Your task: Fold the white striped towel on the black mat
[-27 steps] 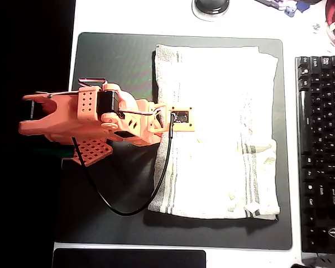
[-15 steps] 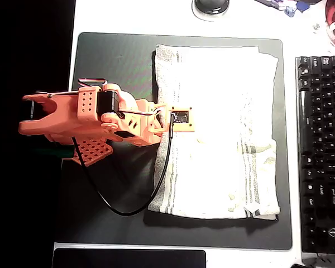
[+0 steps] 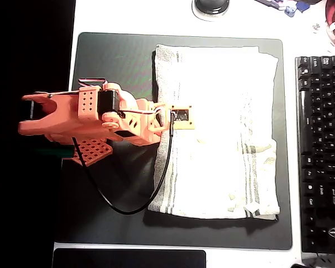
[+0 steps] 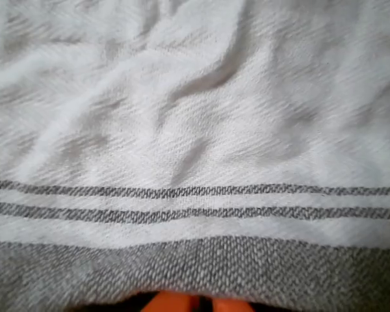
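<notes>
On black mat (image 3: 111, 61), white striped towel (image 3: 218, 134) spread flat, unfolded; gripper (image 4: 195, 304) at left striped edge; jaw state unclear; folding all ahead.

White striped towel (image 3: 218, 131) laid flat on black mat (image 3: 117, 61); orange arm (image 3: 89, 120) positioned over towel's left edge, keyboard (image 3: 321, 151) at right.

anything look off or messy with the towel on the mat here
Slightly. The towel sits toward the right of the black mat, not centred. Its right edge is uneven: a fold steps outward near the lower right, with wrinkles and yellowish marks there. Nothing looks spilled or torn.
</notes>
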You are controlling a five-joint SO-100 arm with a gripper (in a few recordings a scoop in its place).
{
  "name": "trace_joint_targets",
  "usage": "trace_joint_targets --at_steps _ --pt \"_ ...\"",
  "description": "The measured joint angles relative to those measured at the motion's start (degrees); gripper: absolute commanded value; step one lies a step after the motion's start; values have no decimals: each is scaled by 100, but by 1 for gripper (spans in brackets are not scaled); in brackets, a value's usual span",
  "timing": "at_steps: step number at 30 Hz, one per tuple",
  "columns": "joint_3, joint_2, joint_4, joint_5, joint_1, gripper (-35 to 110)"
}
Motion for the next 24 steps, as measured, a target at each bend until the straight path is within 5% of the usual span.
trace_joint_targets --at_steps 15,24 --pt "-1301 -1556 -53 0 -272 0" --pt "-2962 -2909 545 712 -1397 0"
